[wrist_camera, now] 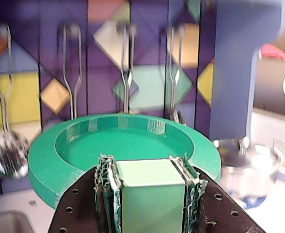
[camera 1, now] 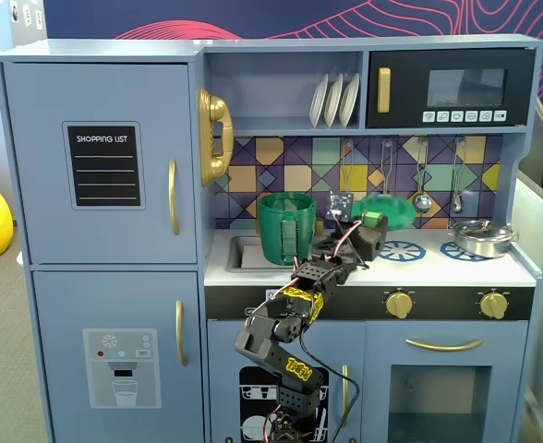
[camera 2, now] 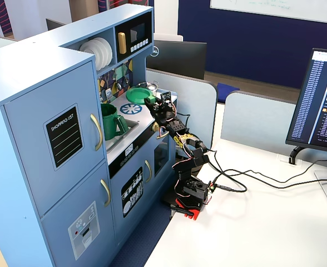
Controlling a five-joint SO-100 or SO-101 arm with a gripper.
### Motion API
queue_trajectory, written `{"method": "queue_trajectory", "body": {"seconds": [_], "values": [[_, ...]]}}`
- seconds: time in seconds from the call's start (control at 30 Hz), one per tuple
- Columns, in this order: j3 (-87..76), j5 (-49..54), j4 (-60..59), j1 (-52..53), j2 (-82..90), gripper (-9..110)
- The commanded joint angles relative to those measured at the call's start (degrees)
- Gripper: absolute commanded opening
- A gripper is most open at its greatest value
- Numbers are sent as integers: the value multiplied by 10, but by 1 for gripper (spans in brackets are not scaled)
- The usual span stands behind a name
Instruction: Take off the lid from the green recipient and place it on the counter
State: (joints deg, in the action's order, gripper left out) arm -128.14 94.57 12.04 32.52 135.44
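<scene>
My gripper (wrist_camera: 146, 166) is shut on the blocky knob (wrist_camera: 150, 194) of the bright green lid (wrist_camera: 50, 165). In a fixed view the lid (camera 1: 389, 208) hangs tilted over the back of the white counter (camera 1: 438, 269), above the left burner ring and off the pot. The green recipient (camera 1: 287, 228) stands open by the sink, left of the gripper (camera 1: 371, 224). From the side in a fixed view, the lid (camera 2: 138, 94) sits right of the recipient (camera 2: 111, 122). Whether the lid's lower edge touches the counter is unclear.
A silver pan (camera 1: 482, 237) rests on the right burner. Metal utensils (camera 1: 422, 198) hang on the tiled backsplash just behind the lid, with a ladle (wrist_camera: 7, 150) close by. The recessed sink (camera 1: 239, 251) lies by the pot. The microwave shelf is overhead.
</scene>
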Motion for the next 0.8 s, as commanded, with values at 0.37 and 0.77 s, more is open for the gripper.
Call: {"method": "queue_trajectory", "body": {"seconds": [0.37,0.77], "values": [[-114,-1,159,18,-61,0],[-123,11,233,23,-148,0]]}}
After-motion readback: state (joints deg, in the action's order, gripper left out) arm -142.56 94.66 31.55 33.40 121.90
